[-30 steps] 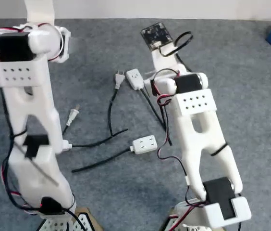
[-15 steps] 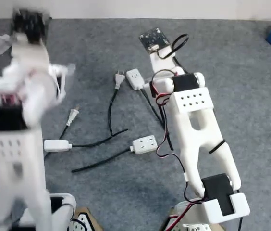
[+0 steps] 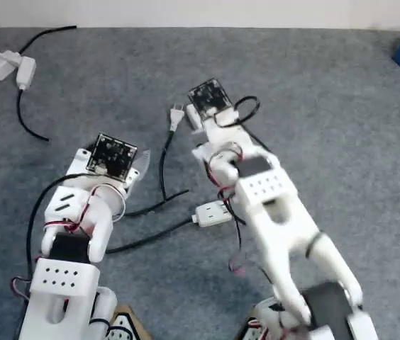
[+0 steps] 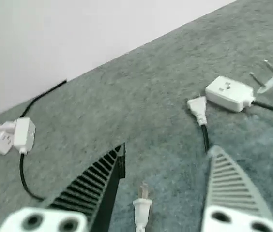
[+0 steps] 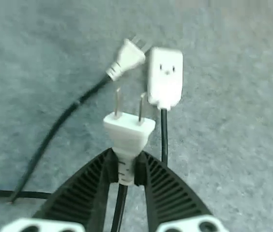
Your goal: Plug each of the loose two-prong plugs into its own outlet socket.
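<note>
While right gripper [image 5: 126,162] clamps the two-prong plug [image 5: 128,130], prongs sit offset from outlet socket [image 5: 165,77]; pushing risks shoving the loose socket away. Left gripper [image 4: 167,147]: jaws apart, empty.

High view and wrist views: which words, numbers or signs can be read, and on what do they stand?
None can be read.
Any print on the arms' circuit boards is too small to read.
The plug in the right tool and the outlet socket show no print.
</note>
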{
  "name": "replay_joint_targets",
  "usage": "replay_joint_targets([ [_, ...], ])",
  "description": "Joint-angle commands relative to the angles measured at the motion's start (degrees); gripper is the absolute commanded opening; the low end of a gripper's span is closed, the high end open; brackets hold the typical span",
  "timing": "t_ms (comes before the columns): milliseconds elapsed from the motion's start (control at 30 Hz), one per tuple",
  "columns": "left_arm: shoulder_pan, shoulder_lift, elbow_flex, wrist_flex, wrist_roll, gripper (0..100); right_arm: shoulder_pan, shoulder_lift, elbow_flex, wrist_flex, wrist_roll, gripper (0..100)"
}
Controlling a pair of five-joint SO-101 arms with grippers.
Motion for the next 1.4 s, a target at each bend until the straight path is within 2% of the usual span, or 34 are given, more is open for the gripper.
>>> replay_joint_targets([
  [0, 1.63, -1.10, -0.04, -2.11, 0.18, 29, -2.07, -13.14, 4.44, 0.31, 1.76, 0.8],
  [200, 1.71, -1.27, -0.13, -2.11, 0.53, 29, -8.84, -28.09, 14.73, 6.29, 2.29, 0.8],
  [367, 4.09, -1.45, -1.80, -1.93, 0.97, 29, -12.97, -29.23, 17.45, 8.57, 2.20, 0.8],
  [500, 4.88, -1.19, -5.41, -1.67, 3.34, 29, -12.97, -29.23, 18.15, 8.40, 2.20, 0.8],
  [733, 9.27, -1.36, -6.64, 2.11, 3.34, 30, -13.32, -29.23, 18.15, 8.40, 2.20, 0.8],
  [1033, 9.63, -1.01, -5.58, 2.73, 3.16, 30, -13.32, -29.85, 17.98, 8.84, 0.00, 0.8],
  [1367, 9.27, -1.01, 0.13, 1.67, 2.99, 30, -15.16, -29.93, 7.87, 20.00, -2.20, 0.8],
])
